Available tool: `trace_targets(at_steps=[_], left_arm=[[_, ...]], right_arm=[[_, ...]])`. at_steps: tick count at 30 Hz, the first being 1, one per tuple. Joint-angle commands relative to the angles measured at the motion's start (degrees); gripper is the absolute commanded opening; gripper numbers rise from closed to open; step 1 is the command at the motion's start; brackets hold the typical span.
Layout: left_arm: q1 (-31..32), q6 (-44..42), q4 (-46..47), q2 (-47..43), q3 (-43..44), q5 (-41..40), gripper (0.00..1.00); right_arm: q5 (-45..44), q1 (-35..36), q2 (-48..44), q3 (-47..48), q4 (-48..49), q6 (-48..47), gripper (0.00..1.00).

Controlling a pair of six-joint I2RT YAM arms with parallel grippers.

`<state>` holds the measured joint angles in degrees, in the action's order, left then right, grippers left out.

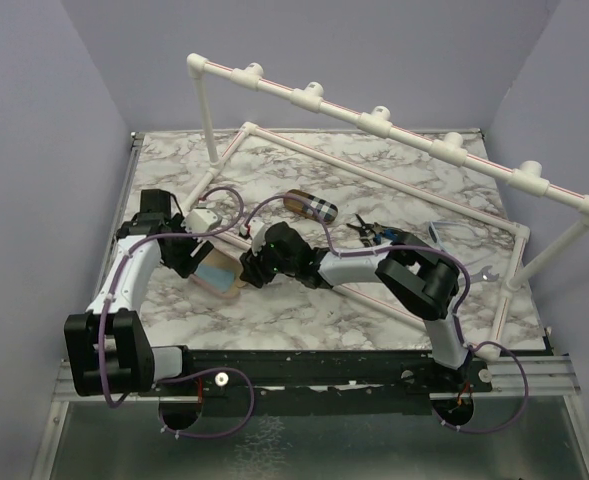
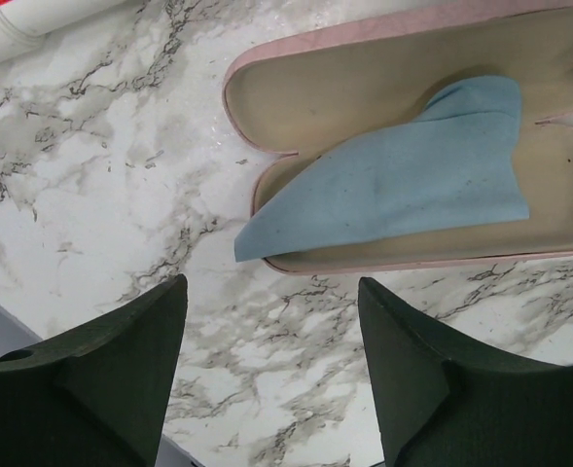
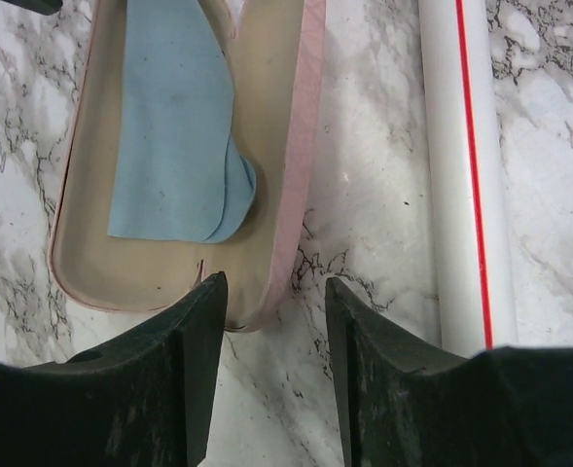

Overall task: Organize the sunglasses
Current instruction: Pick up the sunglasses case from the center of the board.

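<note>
The left claw [image 2: 271,292] was spread wide over bare marble counter [image 2: 91,175], with nothing between its fingers. Just past it lay the open pink case [image 2: 267,58], and a blue cloth [image 2: 412,165] draped over the case's near rim onto the counter.

The right claw [image 3: 274,287] was spread too. The rounded end of the case's rim sat in the gap between its fingers. Whether the left finger [image 3: 194,350] touched that rim could not be told. A white pipe [image 3: 456,175] with a red stripe lay on the counter beside the case.

From above, both claws met at the case on the counter's left side. The sunglasses [image 1: 442,233] lay on the counter well to the right, apart from both claws. Their frame colour was too small to tell. Pliers [image 1: 369,232] lay between them and a plaid case [image 1: 309,205].
</note>
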<state>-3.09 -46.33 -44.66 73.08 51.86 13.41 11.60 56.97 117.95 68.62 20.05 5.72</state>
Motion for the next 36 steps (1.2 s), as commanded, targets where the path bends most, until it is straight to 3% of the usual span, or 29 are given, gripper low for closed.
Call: trace_targets(at_steps=[1,11,16,26,36], left_arm=[[-2.1,-1.74,1.94,1.73,1.88,3.88,0.71],[-4.79,-3.29,2.3,2.27,1.74,8.53,0.69],[-4.86,-6.98,2.17,1.08,0.05,12.65,0.69],[-3.41,-23.1,-8.39,-1.67,-2.66,28.16,0.79],[2.96,-22.41,-8.25,-2.03,-5.84,28.25,0.78]], right_arm=[[3.82,-0.35,1.06,0.32,0.21,0.87,0.47],[7.73,-1.49,2.08,0.77,1.16,0.33,0.23],[9.08,-2.69,0.92,-1.49,3.39,-4.45,0.14],[9.74,-4.52,-4.93,-5.82,-3.26,-22.17,0.11],[5.86,-5.34,-7.21,-9.78,-0.22,-28.27,0.09]])
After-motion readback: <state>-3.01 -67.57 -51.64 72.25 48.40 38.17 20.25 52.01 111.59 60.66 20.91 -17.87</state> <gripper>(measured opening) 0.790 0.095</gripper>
